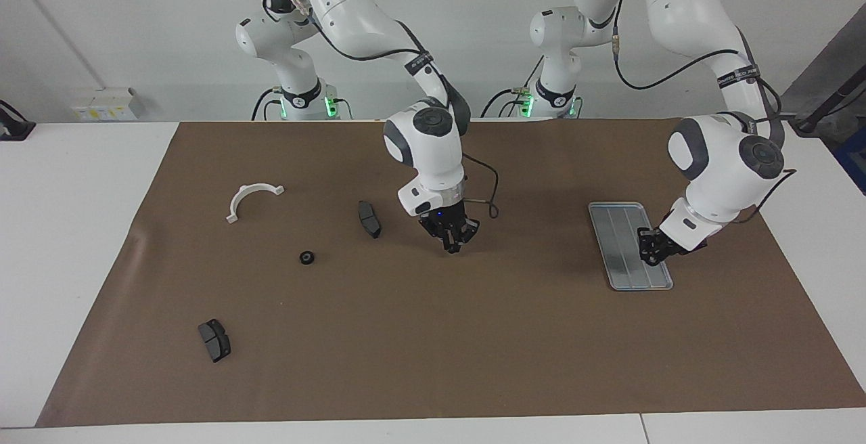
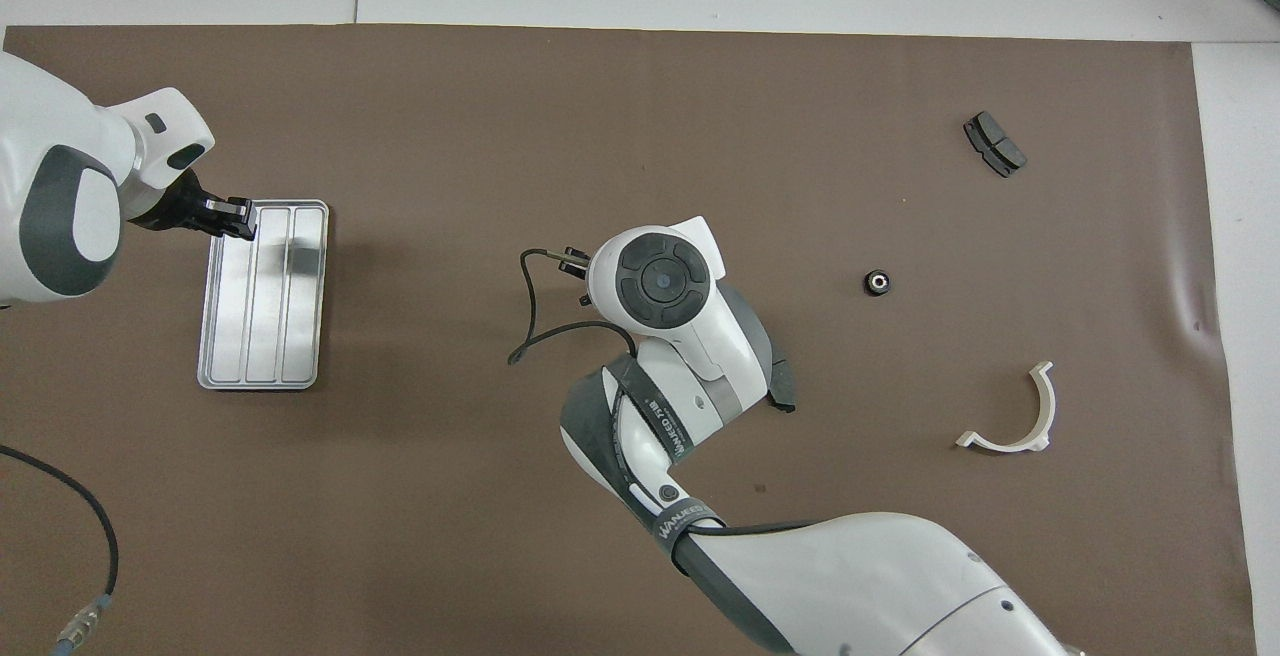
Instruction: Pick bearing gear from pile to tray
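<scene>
One gear [image 1: 308,257] is seen well apart from the shut right jaws. Anything released by the left jaws, grip untellable, over the tray [image 1: 612,227] rim could be lost.

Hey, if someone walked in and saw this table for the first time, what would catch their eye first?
Probably the left end effector poised over the silver tray at its own end of the brown mat. Next, the right end effector hanging shut over the bare middle. Then the scattered parts toward the right arm's end: a white curved bracket, a small black gear and two dark brake pads.
</scene>
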Controlling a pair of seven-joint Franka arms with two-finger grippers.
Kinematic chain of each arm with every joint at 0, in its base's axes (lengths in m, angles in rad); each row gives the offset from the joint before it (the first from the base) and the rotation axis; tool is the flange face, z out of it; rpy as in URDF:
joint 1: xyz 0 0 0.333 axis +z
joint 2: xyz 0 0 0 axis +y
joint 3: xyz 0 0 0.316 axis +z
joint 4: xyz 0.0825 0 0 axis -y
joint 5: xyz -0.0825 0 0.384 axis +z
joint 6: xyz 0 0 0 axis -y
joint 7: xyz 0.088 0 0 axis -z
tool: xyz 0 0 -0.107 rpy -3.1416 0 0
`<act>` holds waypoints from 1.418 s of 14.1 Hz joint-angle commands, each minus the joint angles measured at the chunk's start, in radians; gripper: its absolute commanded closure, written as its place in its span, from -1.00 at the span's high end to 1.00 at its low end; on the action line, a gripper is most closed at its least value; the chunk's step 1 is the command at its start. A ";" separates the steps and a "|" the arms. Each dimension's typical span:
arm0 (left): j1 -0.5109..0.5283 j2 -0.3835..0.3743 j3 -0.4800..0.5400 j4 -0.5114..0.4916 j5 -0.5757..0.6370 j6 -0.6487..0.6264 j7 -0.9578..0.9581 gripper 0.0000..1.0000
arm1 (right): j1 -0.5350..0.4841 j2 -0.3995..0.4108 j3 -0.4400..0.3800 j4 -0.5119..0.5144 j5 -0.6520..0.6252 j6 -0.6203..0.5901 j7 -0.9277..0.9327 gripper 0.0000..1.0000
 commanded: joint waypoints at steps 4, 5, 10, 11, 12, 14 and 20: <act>0.000 -0.108 -0.008 -0.248 -0.013 0.191 0.002 0.48 | 0.006 -0.005 -0.009 -0.033 -0.034 0.038 0.014 1.00; -0.004 -0.106 -0.008 -0.242 -0.013 0.188 0.002 0.64 | -0.003 -0.017 -0.013 -0.032 -0.057 0.016 0.012 1.00; -0.044 -0.088 -0.016 -0.150 -0.013 0.171 -0.052 0.87 | -0.164 -0.170 -0.013 -0.035 -0.120 -0.162 -0.199 1.00; -0.082 -0.082 -0.016 -0.133 -0.013 0.168 -0.108 0.86 | -0.205 -0.189 -0.012 -0.036 -0.120 -0.196 -0.285 1.00; -0.125 -0.077 -0.014 -0.127 -0.013 0.168 -0.173 0.81 | -0.244 -0.206 -0.012 -0.036 -0.120 -0.227 -0.378 1.00; -0.205 -0.075 -0.013 -0.118 -0.010 0.168 -0.303 0.74 | -0.318 -0.221 -0.009 -0.044 -0.117 -0.274 -0.577 1.00; -0.438 -0.025 -0.010 -0.060 -0.004 0.169 -0.610 0.70 | -0.434 -0.250 -0.007 -0.288 -0.016 -0.077 -0.975 1.00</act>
